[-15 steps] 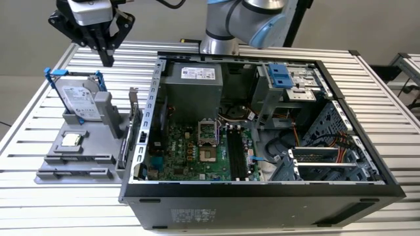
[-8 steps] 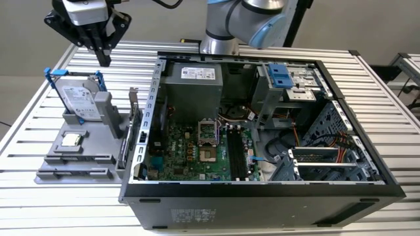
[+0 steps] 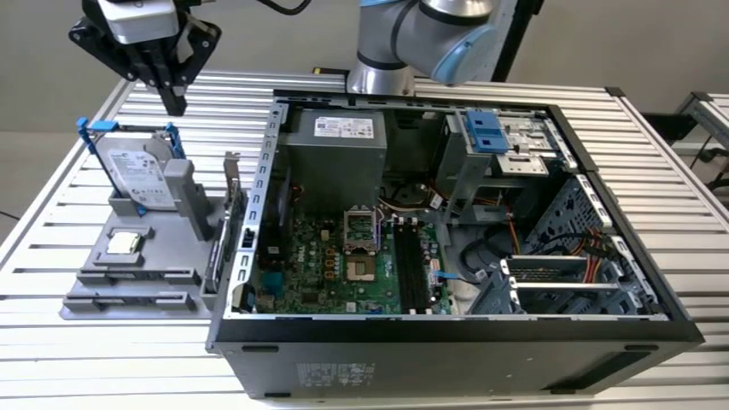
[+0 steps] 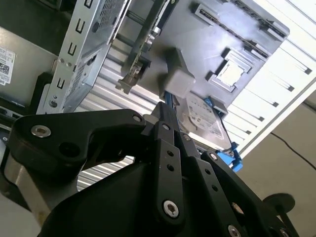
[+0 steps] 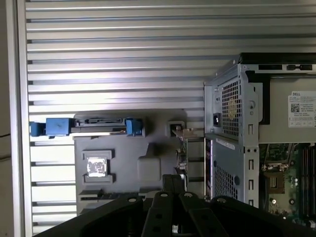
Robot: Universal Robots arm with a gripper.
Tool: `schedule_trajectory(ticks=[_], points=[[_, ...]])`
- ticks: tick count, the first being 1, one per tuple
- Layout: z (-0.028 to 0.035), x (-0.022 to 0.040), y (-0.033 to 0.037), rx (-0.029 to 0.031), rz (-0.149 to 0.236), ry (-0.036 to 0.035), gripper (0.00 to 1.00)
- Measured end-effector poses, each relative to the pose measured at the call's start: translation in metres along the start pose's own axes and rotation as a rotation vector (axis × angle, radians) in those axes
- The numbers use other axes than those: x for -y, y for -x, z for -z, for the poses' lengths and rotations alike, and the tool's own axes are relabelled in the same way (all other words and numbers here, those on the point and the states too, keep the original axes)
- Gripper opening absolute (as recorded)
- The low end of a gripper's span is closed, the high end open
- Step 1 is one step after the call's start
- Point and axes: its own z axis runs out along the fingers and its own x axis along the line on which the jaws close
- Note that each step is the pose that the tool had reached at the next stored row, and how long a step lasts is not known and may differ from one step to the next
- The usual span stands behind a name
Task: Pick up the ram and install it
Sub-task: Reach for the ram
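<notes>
Status of the station, as seen from beside the table.

1. Gripper. The gripper hangs above the far end of the grey fixture, apart from everything on it. The jaws are clenched together, with nothing visible between them. Its upper body is cut off by the frame edge in the exterior view.

2. Ram. The ram cannot be singled out with confidence. A thin board stands on edge along the fixture's side nearest the computer case, with a metal bracket at its far end. It is seen almost edge-on, so any chips or label on it cannot be made out. In the first wrist view the gripper's own body covers the fixture's near strip.

3. Fixture contents. A hard drive stands tilted in a blue carrier. A processor chip lies flat in a square recess. Two long slotted holders sit at the fixture's front; what is in them cannot be told.

4. Case contents. The case lies open on its side, to the exterior view's right of the fixture. Inside are the green motherboard, long black slots, a grey power supply and a drive cage with blue latches.

5. Labels. White printed labels sit on the power supply, the hard drive's face, and the case's near side in the exterior view; their print is too small to read.
</notes>
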Motion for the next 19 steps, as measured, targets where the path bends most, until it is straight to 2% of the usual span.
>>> schedule_trajectory(ticks=[19], points=[[0.0003, 0.0006, -0.0142, -0.0002, 0.003, 0.0001, 0.0]])
